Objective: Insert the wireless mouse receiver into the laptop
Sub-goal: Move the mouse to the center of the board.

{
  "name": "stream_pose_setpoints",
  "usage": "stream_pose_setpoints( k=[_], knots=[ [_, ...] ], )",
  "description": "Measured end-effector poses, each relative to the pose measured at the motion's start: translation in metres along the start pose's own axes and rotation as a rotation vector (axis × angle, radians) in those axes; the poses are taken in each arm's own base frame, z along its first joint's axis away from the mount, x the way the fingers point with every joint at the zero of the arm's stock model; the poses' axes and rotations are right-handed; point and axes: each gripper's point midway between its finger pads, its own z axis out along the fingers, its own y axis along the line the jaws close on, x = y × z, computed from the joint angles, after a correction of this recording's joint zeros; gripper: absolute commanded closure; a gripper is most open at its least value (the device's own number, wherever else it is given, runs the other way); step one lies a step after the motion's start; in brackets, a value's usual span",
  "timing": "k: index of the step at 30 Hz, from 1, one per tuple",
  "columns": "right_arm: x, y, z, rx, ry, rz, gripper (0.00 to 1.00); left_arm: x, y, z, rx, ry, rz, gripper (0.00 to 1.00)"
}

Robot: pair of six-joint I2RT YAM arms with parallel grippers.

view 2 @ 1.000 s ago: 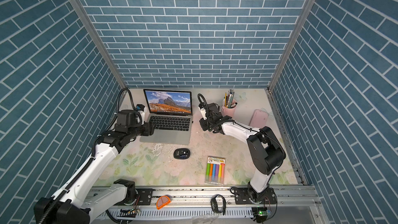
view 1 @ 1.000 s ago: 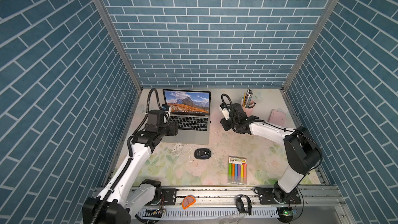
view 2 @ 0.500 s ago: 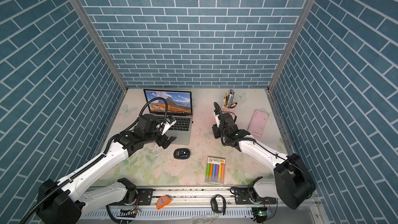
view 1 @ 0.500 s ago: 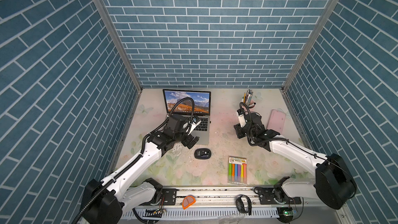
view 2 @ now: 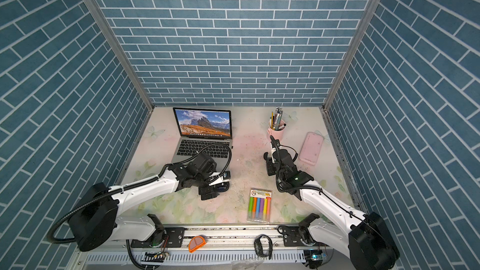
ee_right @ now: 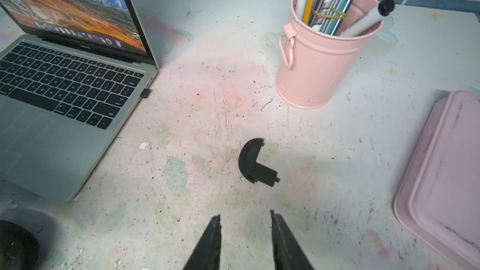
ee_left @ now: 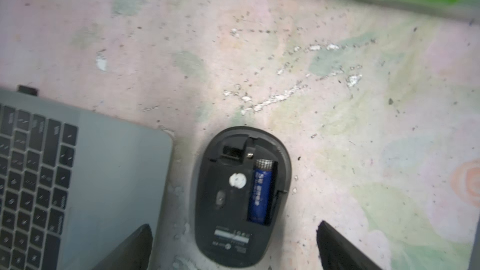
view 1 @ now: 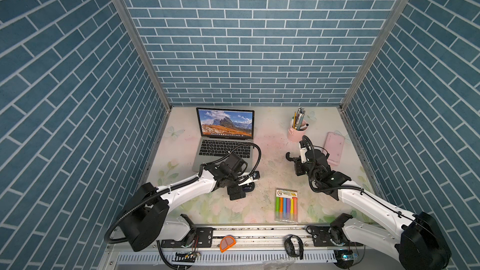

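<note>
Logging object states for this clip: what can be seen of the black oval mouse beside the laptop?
The black oval plastic mouse lies underside up on the floral tabletop, just clear of the front corner of the silver-grey laptop. Its battery cover is off: a blue battery sits in the bay, and a small square slot looks empty. The open left pincer straddles it, no contact visible.

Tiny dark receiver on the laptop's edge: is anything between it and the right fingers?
Nothing visible: bare table separates the right fingers from the tiny dark receiver stub at the silver-grey laptop's side; the curved black cover lies aside.
</note>
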Motion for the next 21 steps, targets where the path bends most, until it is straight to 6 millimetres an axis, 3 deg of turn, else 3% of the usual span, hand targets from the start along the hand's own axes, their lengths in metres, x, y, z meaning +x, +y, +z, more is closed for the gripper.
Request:
stream_pose_setpoints(
  k=[5,15,21],
  knots=[
    [0.003,-0.002,0.000,0.008,-0.001,0.021,0.68,0.008,-0.002,0.016,0.018,0.056,0.054,0.01],
    [0.002,-0.002,0.000,0.008,-0.002,0.045,0.70,0.000,0.003,0.029,0.069,0.100,0.091,0.43],
    [0.002,-0.006,0.000,0.022,-0.001,0.054,0.70,-0.016,0.006,0.028,0.086,0.112,0.065,0.48]
  ],
)
